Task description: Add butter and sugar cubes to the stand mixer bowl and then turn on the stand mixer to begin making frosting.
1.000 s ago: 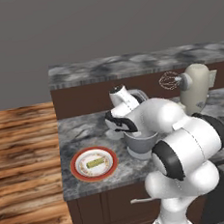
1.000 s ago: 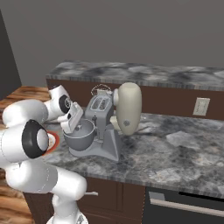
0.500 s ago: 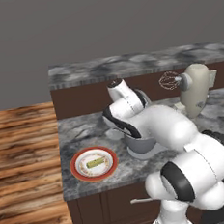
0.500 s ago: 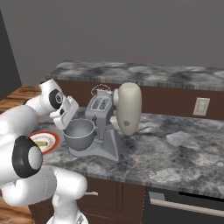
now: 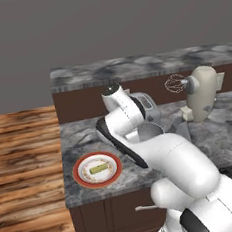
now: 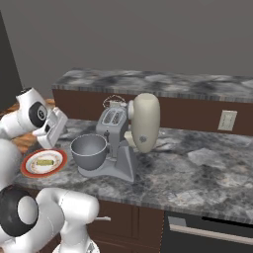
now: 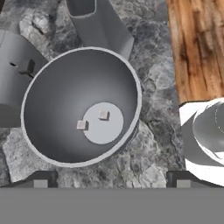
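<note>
the hand view looks straight down into the bowl point(image 7: 65, 109), where two sugar cubes point(image 7: 103, 114) lie; the gripper point(image 7: 111, 183) hangs beside the bowl with jaws open, empty. the base views show the butter point(image 5: 98, 168) on the plate point(image 6: 30, 170), beside the mixer point(image 6: 143, 123).

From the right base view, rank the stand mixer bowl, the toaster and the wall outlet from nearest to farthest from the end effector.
1. Stand mixer bowl, just right of the end effector.
2. Toaster, behind the bowl, farther right.
3. Wall outlet, far right on the back wall.
</note>
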### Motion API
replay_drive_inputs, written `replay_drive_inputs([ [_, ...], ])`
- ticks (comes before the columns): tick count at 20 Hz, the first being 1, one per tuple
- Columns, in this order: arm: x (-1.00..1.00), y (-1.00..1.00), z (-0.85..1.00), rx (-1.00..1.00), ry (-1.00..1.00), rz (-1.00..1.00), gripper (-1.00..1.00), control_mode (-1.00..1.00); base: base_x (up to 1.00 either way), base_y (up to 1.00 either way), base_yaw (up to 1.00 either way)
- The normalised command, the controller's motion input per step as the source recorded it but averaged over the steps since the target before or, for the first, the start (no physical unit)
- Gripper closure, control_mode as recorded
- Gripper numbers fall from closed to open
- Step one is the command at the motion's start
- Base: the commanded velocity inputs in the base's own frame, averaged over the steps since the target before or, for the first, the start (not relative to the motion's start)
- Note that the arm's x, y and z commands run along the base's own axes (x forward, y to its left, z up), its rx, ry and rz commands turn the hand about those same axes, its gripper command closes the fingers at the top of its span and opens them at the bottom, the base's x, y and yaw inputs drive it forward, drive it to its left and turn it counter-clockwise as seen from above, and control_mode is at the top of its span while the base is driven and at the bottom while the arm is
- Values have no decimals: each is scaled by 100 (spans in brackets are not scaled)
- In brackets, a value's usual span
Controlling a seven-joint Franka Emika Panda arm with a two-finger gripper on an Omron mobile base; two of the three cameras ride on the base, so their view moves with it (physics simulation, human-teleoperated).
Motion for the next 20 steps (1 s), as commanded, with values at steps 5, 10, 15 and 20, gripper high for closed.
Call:
replay_drive_inputs([
  [5,-15,76,-1,4,0,0,-100,-100,0,0,0],
  [10,0,51,-13,1,0,0,-100,-100,0,0,0],
  [15,0,34,-34,0,0,0,-100,-100,0,0,0],
  [20,15,25,-43,0,1,0,-100,-100,0,0,0],
])
